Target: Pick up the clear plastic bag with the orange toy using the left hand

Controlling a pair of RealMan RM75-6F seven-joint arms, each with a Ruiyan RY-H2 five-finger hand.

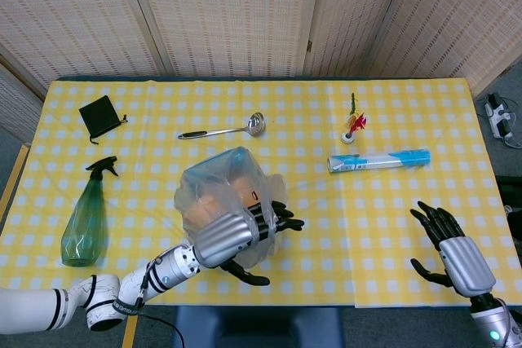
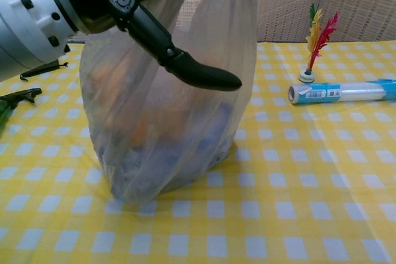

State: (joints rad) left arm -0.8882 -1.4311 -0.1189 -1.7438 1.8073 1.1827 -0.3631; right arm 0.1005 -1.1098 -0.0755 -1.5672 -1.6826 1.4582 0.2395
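Bottle [image 1: 84, 222] first, green and lying at the far left of the surface [image 1: 391, 226], with a small black pouch [image 1: 101, 115] above it; neither concerns us. Moving right, we come to our left hand [image 1: 236, 238], which has passed its open fingers through the handles of the clear plastic bag [image 2: 167, 115]; the chest view shows the film hanging around the open hand while the thumb [image 2: 185, 66] juts out in front of the bag. The orange toy [image 1: 208, 201] shows through the film as a warm blur, low inside. We judge the grasp not yet made and the lift not yet begun: in the chest view the bag's bottom looks to sit on the checked cloth, its weight not yet taken. What we need next is a closing of the fingers on the handles, then a steady rise straight up, keeping the gathered film clamped so it does not slip out through the fingers. Beyond the bag lie a ladle [image 1: 222, 129], a feathered shuttlecock [image 2: 313, 47] and a capped tube [image 2: 343, 91], all well apart from it. At the far right our right hand [image 1: 447, 246] rests with fingers spread, holding nothing.
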